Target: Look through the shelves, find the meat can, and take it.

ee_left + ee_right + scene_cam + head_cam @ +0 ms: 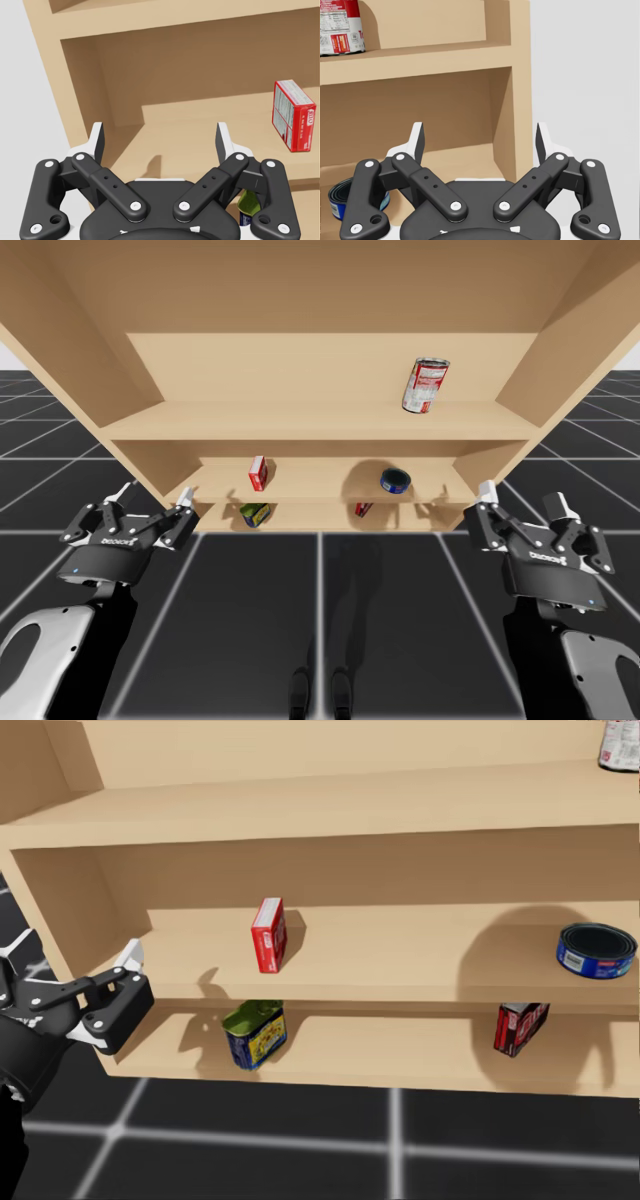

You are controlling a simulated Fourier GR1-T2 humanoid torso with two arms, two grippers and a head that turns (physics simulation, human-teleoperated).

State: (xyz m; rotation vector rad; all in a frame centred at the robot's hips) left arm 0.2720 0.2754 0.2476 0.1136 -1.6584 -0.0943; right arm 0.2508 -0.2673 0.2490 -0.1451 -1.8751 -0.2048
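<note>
Blue-and-yellow with a green top, the meat can (254, 1034) sits on the shelf board (400, 1055) below the small red box (268, 934), almost straight under it. In the left wrist view the left hand (153, 496) hides most of it. That hand and the right hand (522, 496) are spread wide, holding and touching nothing. The can stands on end, green top up, long axis near vertical, leaning slightly.
</note>
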